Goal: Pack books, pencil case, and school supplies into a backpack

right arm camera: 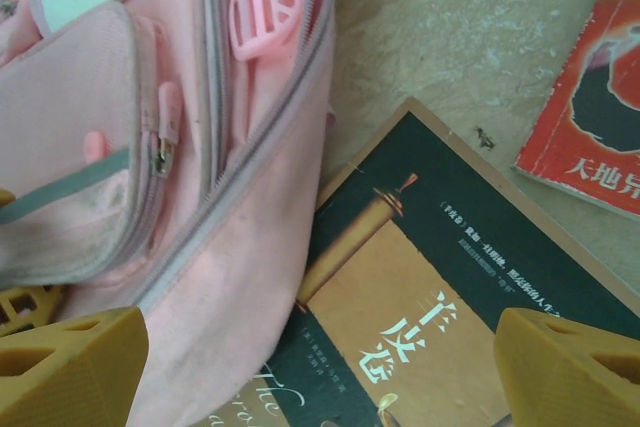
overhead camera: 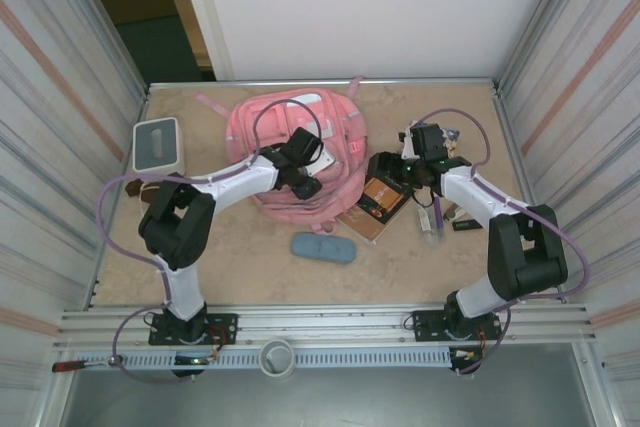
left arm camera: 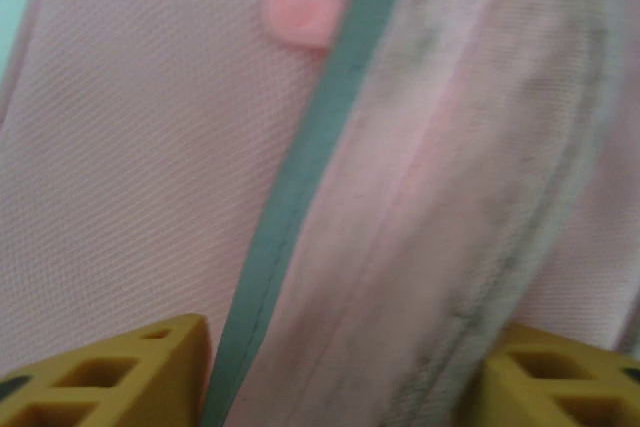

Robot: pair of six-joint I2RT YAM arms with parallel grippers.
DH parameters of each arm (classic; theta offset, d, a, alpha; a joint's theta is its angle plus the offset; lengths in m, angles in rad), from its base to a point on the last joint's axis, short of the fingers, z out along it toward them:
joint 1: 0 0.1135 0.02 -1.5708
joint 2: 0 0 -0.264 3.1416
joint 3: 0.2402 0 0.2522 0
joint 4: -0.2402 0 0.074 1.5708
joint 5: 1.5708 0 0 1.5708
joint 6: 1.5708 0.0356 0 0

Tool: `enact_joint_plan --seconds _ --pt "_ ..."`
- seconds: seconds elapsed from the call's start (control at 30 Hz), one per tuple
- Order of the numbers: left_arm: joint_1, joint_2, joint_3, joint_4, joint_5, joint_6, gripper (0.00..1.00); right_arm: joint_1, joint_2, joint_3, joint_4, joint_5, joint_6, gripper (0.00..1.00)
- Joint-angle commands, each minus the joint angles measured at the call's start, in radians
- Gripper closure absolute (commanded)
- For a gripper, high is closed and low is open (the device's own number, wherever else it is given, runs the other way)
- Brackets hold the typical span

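Looking down, I see the pink backpack [overhead camera: 290, 137] lying mid-table with my left gripper [overhead camera: 303, 177] on its front, jaws about half open either side of a fabric fold. My right gripper [overhead camera: 393, 169], jaws wide apart and empty, hovers over the dark brown book [overhead camera: 380, 205] touching the backpack's right edge; the blue-grey pencil case [overhead camera: 323, 247] lies near the backpack's front edge.

Blurred at close range: backpack [left arm camera: 150, 147] fabric. Hidden beneath its edge, the dark brown book [right arm camera: 450, 287] left corner. Cropped by the frame's right side, the red-lettered book [right arm camera: 590, 97].
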Motion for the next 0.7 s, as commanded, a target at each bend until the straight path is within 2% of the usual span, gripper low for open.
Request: enact_joint_plan --seconds 0.0,0.03,0.13,0.37,0.57,0.67 --pt "0.016 -0.018 0.034 -0.011 -0.053 0.054 0.73 -0.019 -0.029 -0.022 0.014 -0.050 0.020 0.12" --pt "0.024 -0.040 0.031 -0.002 -0.033 0.064 0.83 -0.026 -0.029 -0.026 0.014 -0.054 0.018 0.12" --pt "0.075 -0.138 0.020 0.038 0.059 0.078 0.91 -0.042 -0.033 -0.031 0.002 -0.054 0.017 0.12" --pt "0.285 -0.332 -0.036 0.151 0.372 -0.033 0.90 -0.040 -0.036 -0.036 -0.009 -0.044 0.035 0.12" --pt "0.366 -0.346 -0.086 0.217 0.465 -0.085 0.91 0.005 -0.028 -0.046 -0.038 0.003 0.065 0.12" --pt "0.387 -0.341 -0.067 0.224 0.558 -0.100 0.91 0.032 -0.033 -0.046 -0.058 0.035 0.069 0.12"
